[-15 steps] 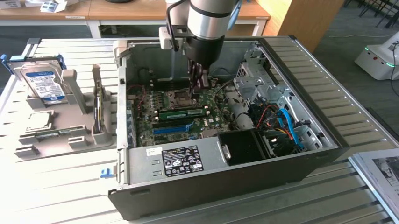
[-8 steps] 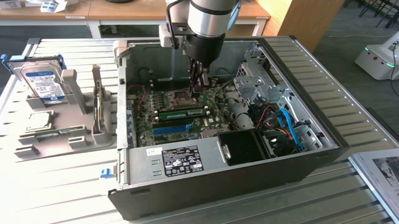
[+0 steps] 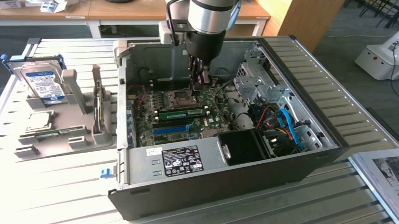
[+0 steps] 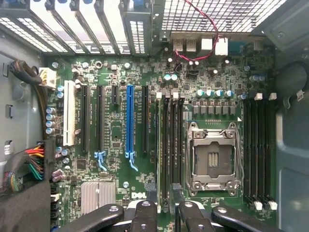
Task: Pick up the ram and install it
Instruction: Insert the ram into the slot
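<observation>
The ram point(image 3: 181, 112) is a long thin green stick lying along a black slot on the motherboard point(image 3: 209, 122), just in front of the CPU socket point(image 3: 182, 98) inside the open computer case point(image 3: 324, 140). The wrist view shows the ram point(image 4: 159, 145) edge-on in the slot beside the CPU socket point(image 4: 212, 157). My gripper point(image 3: 198, 86) hangs inside the case a little above the ram and the socket. It point(image 4: 167, 215) is open: its black fingers point(image 4: 145, 215) straddle the line of the ram without touching it, and nothing is held.
A bright blue slot point(image 3: 169, 128) runs in front of the ram. A black fan shroud point(image 3: 246, 147), blue cables point(image 3: 288, 126) and a labelled power supply point(image 3: 181, 161) fill the case's front. Outside it, at the exterior view's left, a grey rack point(image 3: 62, 126) holds a hard drive point(image 3: 40, 81) and a card point(image 3: 98, 112).
</observation>
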Robot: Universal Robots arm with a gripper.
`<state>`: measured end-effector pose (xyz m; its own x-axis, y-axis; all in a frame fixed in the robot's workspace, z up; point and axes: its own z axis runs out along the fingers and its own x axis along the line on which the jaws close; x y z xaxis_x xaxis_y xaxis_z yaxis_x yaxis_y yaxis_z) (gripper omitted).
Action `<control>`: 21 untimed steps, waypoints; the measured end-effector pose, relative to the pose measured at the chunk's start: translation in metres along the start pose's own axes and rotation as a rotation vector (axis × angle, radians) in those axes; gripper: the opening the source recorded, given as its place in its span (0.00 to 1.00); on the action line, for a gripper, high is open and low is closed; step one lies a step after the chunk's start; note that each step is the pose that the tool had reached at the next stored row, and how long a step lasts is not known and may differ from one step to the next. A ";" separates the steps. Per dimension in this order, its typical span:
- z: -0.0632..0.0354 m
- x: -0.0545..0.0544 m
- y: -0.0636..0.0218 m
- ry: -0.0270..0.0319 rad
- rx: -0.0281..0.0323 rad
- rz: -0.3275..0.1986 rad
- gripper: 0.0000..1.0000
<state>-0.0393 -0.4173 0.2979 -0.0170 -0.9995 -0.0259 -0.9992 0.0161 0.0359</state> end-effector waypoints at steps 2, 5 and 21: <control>-0.0019 0.000 0.0001 -0.0001 0.0000 0.000 0.25; -0.0048 0.000 0.0002 -0.0002 0.0000 0.000 0.25; -0.0183 0.000 0.0007 0.0000 0.0000 0.000 0.25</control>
<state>-0.0393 -0.4173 0.3162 -0.0171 -0.9995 -0.0259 -0.9992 0.0161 0.0359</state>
